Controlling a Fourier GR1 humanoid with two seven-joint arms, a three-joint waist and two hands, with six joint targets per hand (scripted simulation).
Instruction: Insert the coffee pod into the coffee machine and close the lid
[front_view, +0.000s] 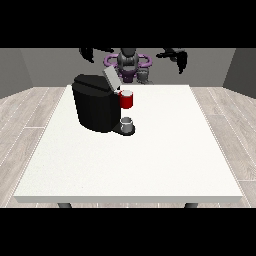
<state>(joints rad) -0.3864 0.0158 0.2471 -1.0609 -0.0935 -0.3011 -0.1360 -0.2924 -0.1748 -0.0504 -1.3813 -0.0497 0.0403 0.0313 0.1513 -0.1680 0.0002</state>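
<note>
The black coffee machine (95, 107) stands on the left half of the white table (150, 160). Its grey lid (111, 78) is tilted up and open. A red thing at the machine (127, 100) sits at its front, above a grey cup (128, 124) on the base. No coffee pod lies loose on the table. The hand at the view's left (89, 53) and the hand at the view's right (177, 56) are both raised beyond the far edge. Their fingers hang relaxed and hold nothing.
The robot's torso (128, 62) is behind the far edge, between the two hands. The table's front edge (130, 199) runs across the bottom of the view. A wooden floor (25, 115) surrounds the table.
</note>
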